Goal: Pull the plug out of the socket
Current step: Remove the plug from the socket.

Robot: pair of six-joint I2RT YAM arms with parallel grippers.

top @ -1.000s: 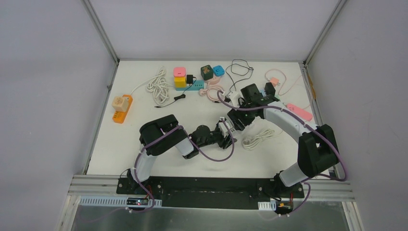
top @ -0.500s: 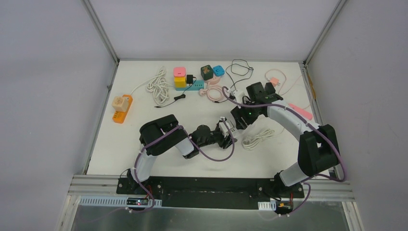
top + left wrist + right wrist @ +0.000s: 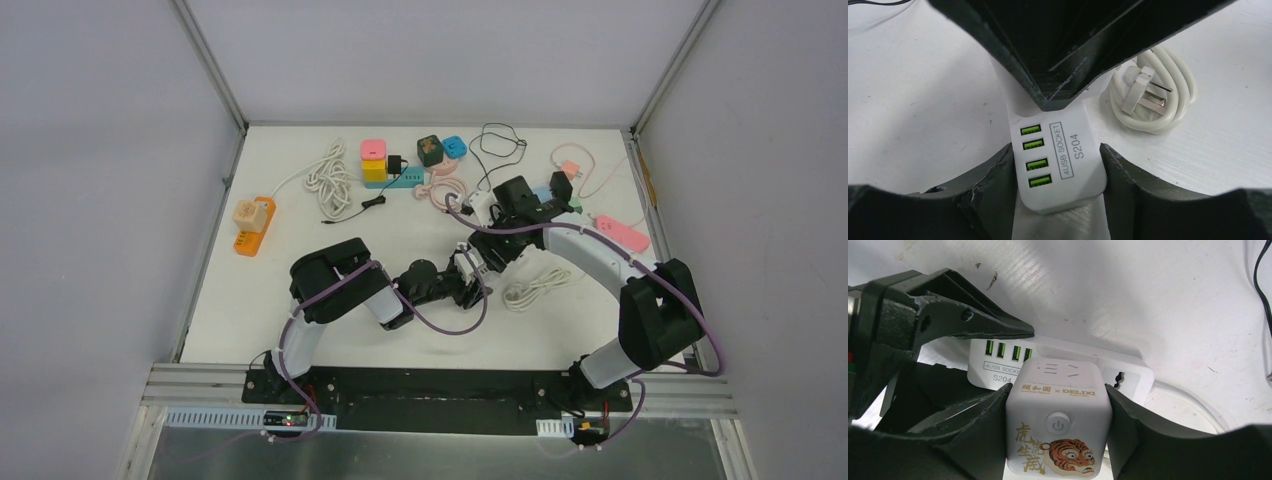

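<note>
Both gripped, plug not yet off.
My left gripper (image 3: 1058,161) clamps the white socket strip (image 3: 1084,176); my right gripper (image 3: 1058,412) clamps the tiger cube plug (image 3: 1058,390) seated on it. Pulling remains.

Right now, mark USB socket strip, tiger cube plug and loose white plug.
USB socket strip (image 3: 1079,156), left wrist view, label face
tiger cube plug (image 3: 1058,423), right wrist view, power button
loose white plug (image 3: 1136,93), left wrist view, body

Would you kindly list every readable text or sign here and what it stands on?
"4USB SOCKET": white power strip, beside its green USB ports.
"S204": same strip.
"DELIXI", after Chinese characters and "×": white cube adapter.
Power symbol: the cube's round button.
Gold Chinese characters: beside the cube's tiger face.
Print under "DELIXI": too small to read.
</note>
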